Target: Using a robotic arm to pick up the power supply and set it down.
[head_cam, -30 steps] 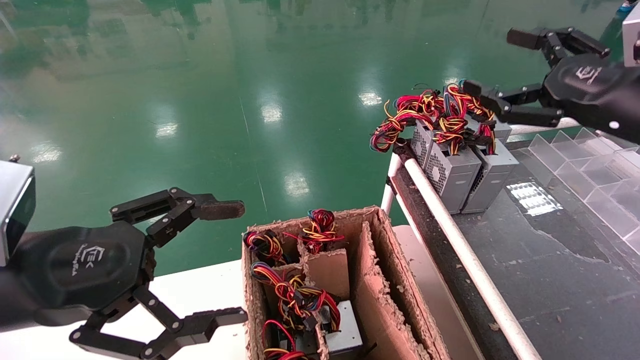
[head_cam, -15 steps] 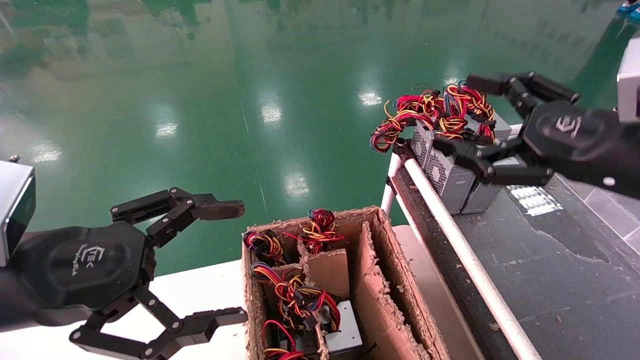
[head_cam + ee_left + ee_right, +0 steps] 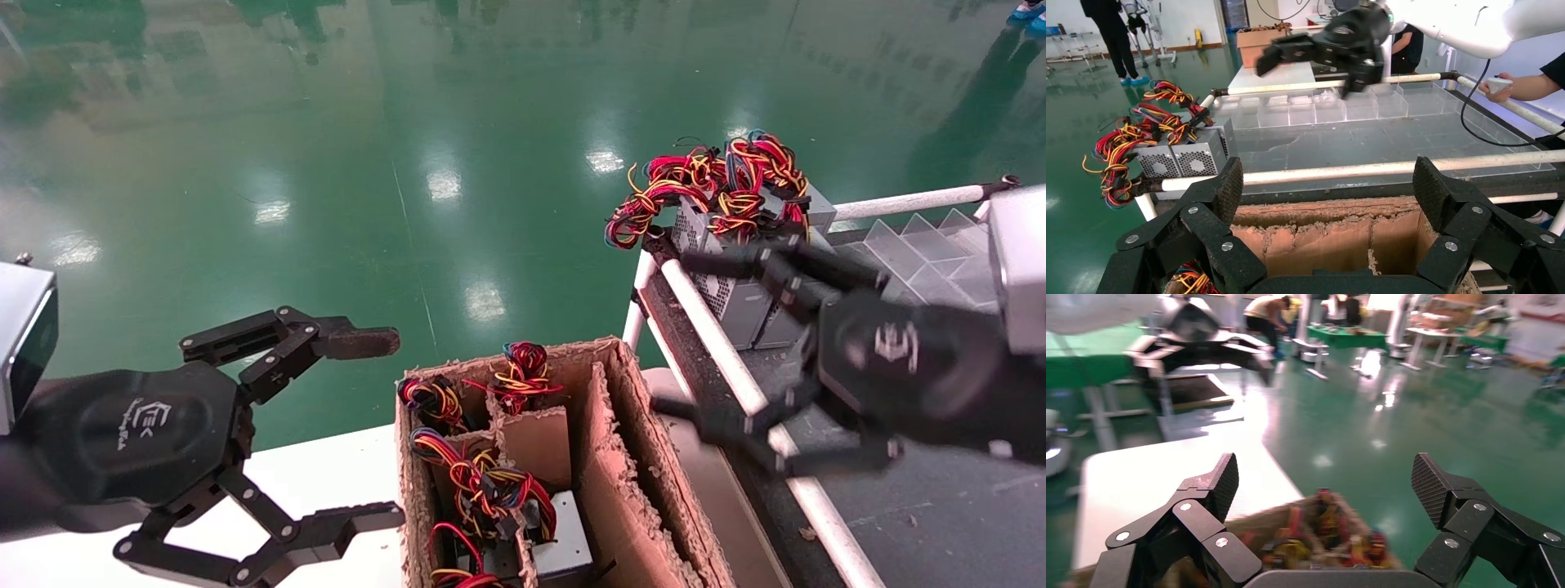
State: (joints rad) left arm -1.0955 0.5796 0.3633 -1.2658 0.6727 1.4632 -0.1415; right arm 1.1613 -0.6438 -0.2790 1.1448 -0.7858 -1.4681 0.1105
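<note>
Four silver power supplies (image 3: 739, 298) (image 3: 1182, 160) with red and yellow wire bundles (image 3: 711, 184) stand at the far corner of the dark table (image 3: 940, 482). More power supplies (image 3: 560, 547) with wires (image 3: 482, 482) sit in the cardboard box (image 3: 621, 506). My right gripper (image 3: 682, 335) (image 3: 1326, 481) hangs open and empty over the white rail (image 3: 825, 514), between the box and the table units. The right wrist view looks down on the box's wires (image 3: 1321, 539). My left gripper (image 3: 376, 431) (image 3: 1329, 187) stands open and empty just left of the box (image 3: 1321, 239).
A clear plastic divider tray (image 3: 932, 245) lies on the table behind my right arm. The box stands on a white table (image 3: 327, 482), with green floor beyond. A person's hand (image 3: 1517, 86) holding something shows past the table's far rail.
My right gripper swung from above the table's power supplies down and toward me, ending over the rail by the cardboard box, still open and empty. The left arm has not moved.
</note>
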